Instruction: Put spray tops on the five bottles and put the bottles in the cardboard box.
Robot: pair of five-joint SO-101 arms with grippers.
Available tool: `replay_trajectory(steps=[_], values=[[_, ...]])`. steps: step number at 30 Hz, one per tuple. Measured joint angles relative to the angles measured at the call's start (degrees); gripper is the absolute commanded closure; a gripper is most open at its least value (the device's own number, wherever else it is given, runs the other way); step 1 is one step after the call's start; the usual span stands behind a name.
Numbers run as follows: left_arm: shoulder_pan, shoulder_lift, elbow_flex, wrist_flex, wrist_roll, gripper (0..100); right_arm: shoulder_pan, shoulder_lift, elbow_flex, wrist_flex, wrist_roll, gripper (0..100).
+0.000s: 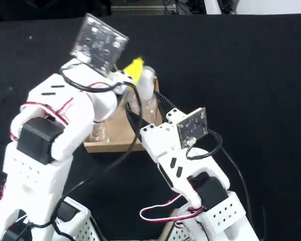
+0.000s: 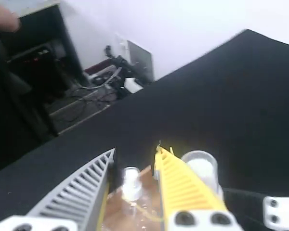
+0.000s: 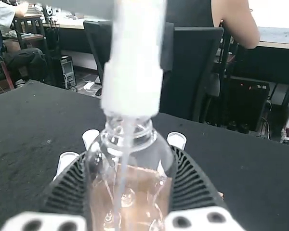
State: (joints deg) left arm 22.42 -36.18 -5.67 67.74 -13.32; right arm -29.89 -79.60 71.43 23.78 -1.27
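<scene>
1. The clear bottle [image 3: 127, 192] stands upright in the right gripper [image 3: 130, 168]. Its black jaws are clenched round the body just below the shoulder.
2. From the high view, the bottle is at the right-hand side of the cardboard box [image 1: 110, 145]. I cannot tell whether its base rests on the box floor or hangs above it.
3. A white spray top [image 3: 132, 77] sits at the neck with its dip tube running down inside. The collar looks perched rather than screwed home, though that is only my guess.
4. The left gripper [image 2: 135, 153] hovers above the box with its jaws partly open and nothing between them that I can make out.
5. Other capped bottles [image 3: 177, 140] stand in the box behind the held one, so most of the job looks done.
6. I'd expect the bottle to be light, with thin, slick walls that dent under a hard squeeze. It would also be top-heavy once capped.
7. The body under the shoulder looks like the safest place to hold it, and the stiff collar the place to hold the spray top. The nozzle and tube seem too fragile to grip.
8. The dark worktop [image 1: 241, 65] lies around the box.
</scene>
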Motion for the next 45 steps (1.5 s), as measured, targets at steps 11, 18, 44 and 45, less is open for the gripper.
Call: replay_trajectory(steps=[11,18,44,45], values=[[-2.37,0.0,-2.55,2.46,-0.35,88,-0.09,0.0,0.0,0.0,0.0,98.8],[-9.85,-0.09,-10.29,7.82,-0.18,88,0.44,0.0,5.8,-5.98,0.0,98.8],[-43.96,-28.84,63.47,-32.7,18.37,88,2.99,18.02,13.71,-31.38,0.0,98.3],[-44.84,-30.68,67.34,-35.16,19.43,88,2.99,20.13,13.71,-33.05,0.0,98.3]])
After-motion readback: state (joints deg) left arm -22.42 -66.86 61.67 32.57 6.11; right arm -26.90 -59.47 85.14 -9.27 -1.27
